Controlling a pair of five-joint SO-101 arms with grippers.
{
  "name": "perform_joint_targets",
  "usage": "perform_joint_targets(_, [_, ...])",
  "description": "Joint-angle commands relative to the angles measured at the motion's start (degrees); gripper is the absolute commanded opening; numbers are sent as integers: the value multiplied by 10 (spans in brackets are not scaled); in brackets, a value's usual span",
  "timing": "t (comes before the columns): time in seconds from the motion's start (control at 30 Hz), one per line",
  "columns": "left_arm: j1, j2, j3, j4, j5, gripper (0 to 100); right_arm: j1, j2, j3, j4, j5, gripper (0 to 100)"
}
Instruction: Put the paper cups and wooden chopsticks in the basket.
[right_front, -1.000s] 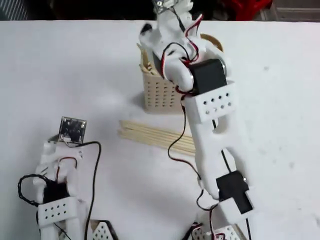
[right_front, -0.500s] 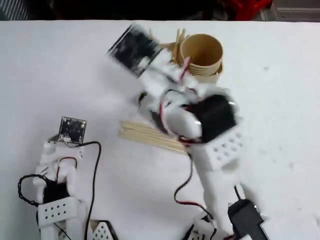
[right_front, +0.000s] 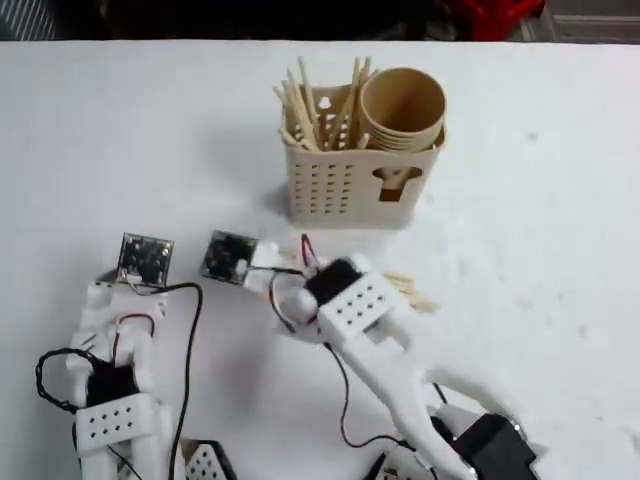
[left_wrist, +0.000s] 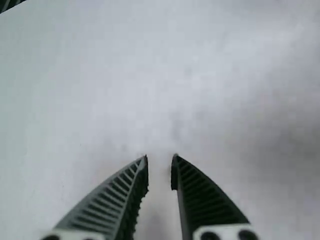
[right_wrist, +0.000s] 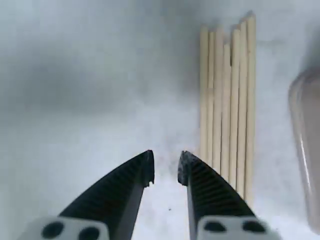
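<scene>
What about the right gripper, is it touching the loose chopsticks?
Cannot tell. In the right wrist view, the right gripper overlaps the chopsticks, hiding any gap.

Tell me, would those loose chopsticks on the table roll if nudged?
Probably stiff and light: the wooden chopsticks are thin, straight sticks. A nudge may well scatter or roll them, since they lie loose, side by side on the table. Lying flat, they could be hard for the right end effector to pinch.

A robotics lab bench — white table, wired robot arm.
</scene>
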Motion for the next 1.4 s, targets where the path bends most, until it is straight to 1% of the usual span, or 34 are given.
perform_joint_targets(0.0, [8, -7, -3, -11, 4, 94, 32, 20, 23, -84, 9, 95])
perform_joint_targets(0.13, [8, -7, -3, -11, 4, 94, 58, 72, 20, -139, 9, 95])
perform_joint_targets(0.23, [8, -7, -3, -11, 4, 94, 64, 96, 20, -164, 9, 95])
perform_joint_targets(0.63, [8, -7, -3, -11, 4, 94, 61, 148, 20, -162, 9, 90])
perform_joint_targets(0.8, [8, -7, -3, -11, 4, 94, 57, 150, 21, -144, 9, 37])
perform_joint_targets(1.07, [8, -7, -3, -11, 4, 94, 46, 150, 20, -133, 6, 47])
perform_joint_targets(1.2, [8, -7, -3, -11, 4, 94, 48, 150, 20, -133, 4, 118])
perform_joint_targets(1.27, [8, -7, -3, -11, 4, 94, 48, 150, 20, -133, 4, 88])
perform_joint_targets(1.33, [8, -7, -3, -11, 4, 94, 48, 150, 20, -133, 4, 16])
perform_joint_targets(1.37, [8, -7, -3, -11, 4, 94, 49, 149, 20, -133, 4, 13])
